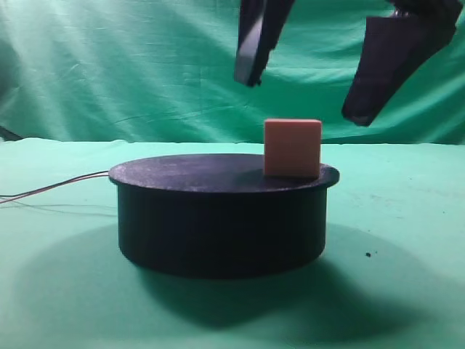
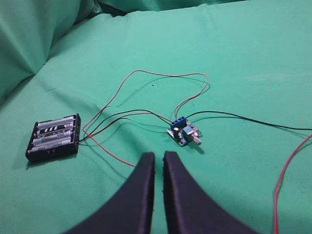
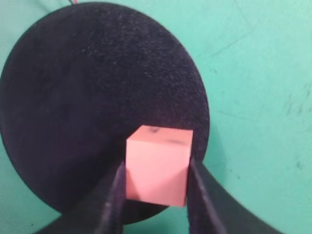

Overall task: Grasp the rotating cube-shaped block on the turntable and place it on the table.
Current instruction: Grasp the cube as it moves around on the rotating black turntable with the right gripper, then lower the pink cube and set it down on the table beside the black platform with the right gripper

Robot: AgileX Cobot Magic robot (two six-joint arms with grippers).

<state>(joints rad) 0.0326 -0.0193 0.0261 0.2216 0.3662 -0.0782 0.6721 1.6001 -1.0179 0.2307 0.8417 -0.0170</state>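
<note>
Salmon block: the cube-shaped block (image 1: 292, 148) sits on the turntable (image 1: 218, 218), close to the rim on the disc's right side in the exterior view — upright, flat on one face.
Turntable top: dark, speckled disc; thin wires (image 1: 54, 187) trail off its left edge across the table (image 1: 407, 291).
Right gripper: the right gripper (image 3: 155, 195) hangs above the block with jaws spread wide; in the wrist view its fingers (image 3: 113, 200) line up with the block's two opposite side faces, but the exterior view shows them well above it, not touching.
Left gripper: the left gripper (image 2: 159, 161) has its jaws drawn almost together, holding nothing, away from the turntable — over a battery pack (image 2: 53, 137) and a small circuit board (image 2: 184, 132).
Handling, as a guess: light, rigid, matte faces that should not slip; small, so squeeze centred.
Where to hold: the two parallel side faces, about mid-height, jaws square to them.
Risk: a rotating block may present a corner to the jaws.
</note>
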